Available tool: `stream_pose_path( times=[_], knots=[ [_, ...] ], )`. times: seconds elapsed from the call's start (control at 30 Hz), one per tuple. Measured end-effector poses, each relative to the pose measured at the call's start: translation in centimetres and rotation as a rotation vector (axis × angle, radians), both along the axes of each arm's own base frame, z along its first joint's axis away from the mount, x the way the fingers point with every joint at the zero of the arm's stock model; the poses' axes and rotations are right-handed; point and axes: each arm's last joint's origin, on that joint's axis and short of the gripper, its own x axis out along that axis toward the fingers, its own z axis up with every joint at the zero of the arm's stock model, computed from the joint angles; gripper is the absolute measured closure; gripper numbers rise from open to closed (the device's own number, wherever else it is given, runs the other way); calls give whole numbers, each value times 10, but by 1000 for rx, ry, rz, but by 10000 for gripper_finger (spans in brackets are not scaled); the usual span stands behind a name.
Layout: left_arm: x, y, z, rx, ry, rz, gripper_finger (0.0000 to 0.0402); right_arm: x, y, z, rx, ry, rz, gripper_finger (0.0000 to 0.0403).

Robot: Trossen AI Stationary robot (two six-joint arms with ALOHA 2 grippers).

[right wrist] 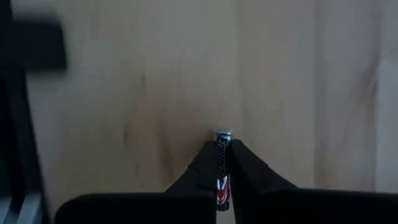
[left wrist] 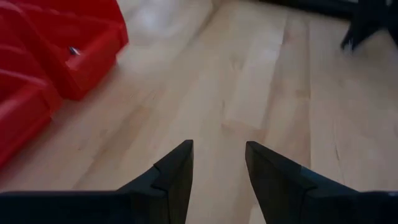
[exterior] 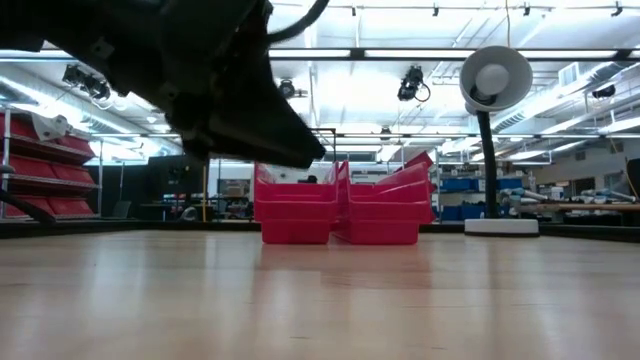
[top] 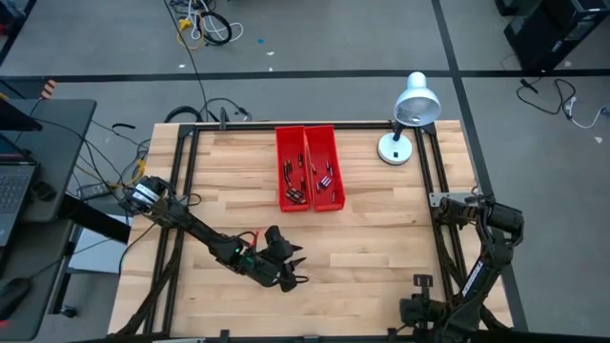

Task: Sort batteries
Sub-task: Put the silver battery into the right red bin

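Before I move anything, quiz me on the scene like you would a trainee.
1. True or false: the left claw holds something.
2. Which claw grips a battery? A. left B. right C. neither
3. How many red bins are in view?

Key
1. False: it is open and empty over bare wood.
2. B: the right claw is shut on it.
3. Two, side by side.
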Motion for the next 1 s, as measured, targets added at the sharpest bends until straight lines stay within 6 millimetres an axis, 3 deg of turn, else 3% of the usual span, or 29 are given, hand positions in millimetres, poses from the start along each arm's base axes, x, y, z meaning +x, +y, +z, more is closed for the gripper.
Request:
stream_pose_path(
  times=[0.27,0.53,0.77,1.0],
  knots=[
    [3,0,8,22,-99,67,239,22,-12,13,-73,-199,6,390],
    [3,0,8,84,-88,62,239,52,-39,52,-227,-486,59,390],
    [3,1,8,147,-74,69,239,83,-83,95,-481,-666,59,390],
    [-3,5,11,188,-17,73,239,116,-149,121,-638,-611,-41,390]
  ],
)
